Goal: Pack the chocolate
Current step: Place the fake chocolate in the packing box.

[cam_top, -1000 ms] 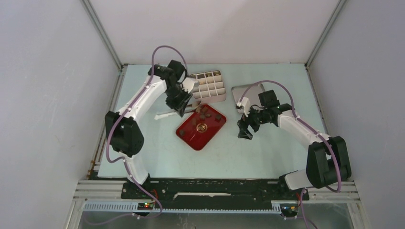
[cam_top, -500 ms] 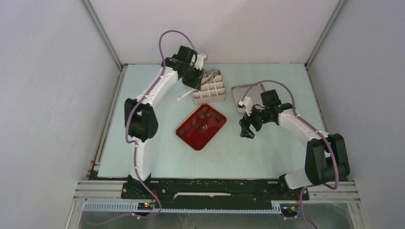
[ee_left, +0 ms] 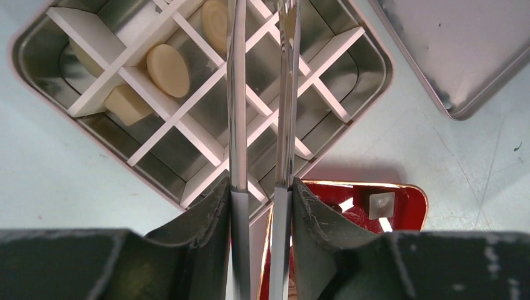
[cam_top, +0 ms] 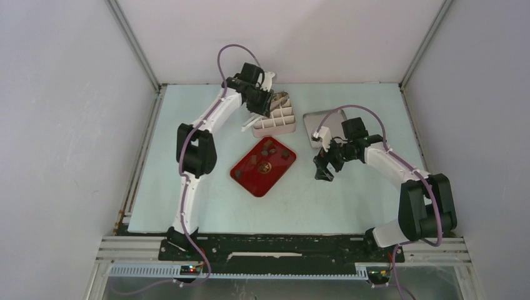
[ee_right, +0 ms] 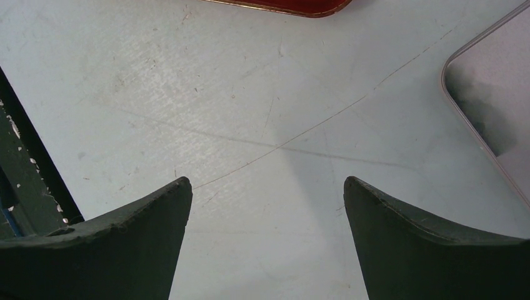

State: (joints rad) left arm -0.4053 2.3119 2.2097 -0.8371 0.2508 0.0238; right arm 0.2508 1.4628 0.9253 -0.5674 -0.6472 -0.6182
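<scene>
My left gripper (cam_top: 263,104) is shut on metal tongs (ee_left: 237,94) and holds them over the divided tin box (cam_top: 275,127). In the left wrist view the gripper (ee_left: 261,187) has the two blades reaching across the box's white dividers (ee_left: 187,131). Four cream-white chocolates (ee_left: 167,65) lie in its far cells. I cannot tell whether the tong tips hold a piece. Several dark chocolates (cam_top: 270,149) lie on the red tray (cam_top: 253,180); one square piece (ee_left: 381,203) shows in the left wrist view. My right gripper (cam_top: 322,170) is open and empty over bare table (ee_right: 267,187).
The tin's lid (cam_top: 320,120) lies flat right of the box, close to the right arm; it also shows in the left wrist view (ee_left: 450,50) and the right wrist view (ee_right: 500,106). White walls close in the table on three sides.
My left arm has swung from above the red tray back to the divided box, carrying the tongs. The right arm has hardly moved.
</scene>
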